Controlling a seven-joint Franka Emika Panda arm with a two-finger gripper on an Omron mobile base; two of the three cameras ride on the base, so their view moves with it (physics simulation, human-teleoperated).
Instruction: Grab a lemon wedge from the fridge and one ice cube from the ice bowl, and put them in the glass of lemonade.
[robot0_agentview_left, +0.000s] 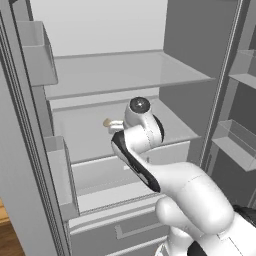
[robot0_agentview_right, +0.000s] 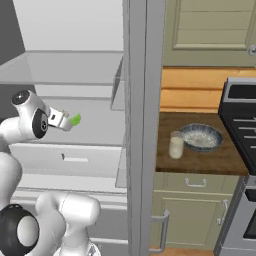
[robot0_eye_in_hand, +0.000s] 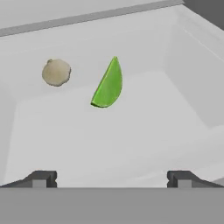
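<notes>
The lemon wedge (robot0_eye_in_hand: 107, 85) is a small bright green, crescent-shaped slice with a pointed tip, lying on a pale grey shelf (robot0_eye_in_hand: 109, 135) inside the open fridge (robot0_agentview_left: 115, 75), just right of a small round beige item (robot0_eye_in_hand: 56, 72). The tool (robot0_eye_in_hand: 111, 178) hangs near it, spread wide and holding nothing.

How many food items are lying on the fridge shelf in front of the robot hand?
2: the lemon wedge lies near the middle of the shelf, and a small round beige item lies apart from it, nearer the back wall. Other shelves may hide more.
</notes>
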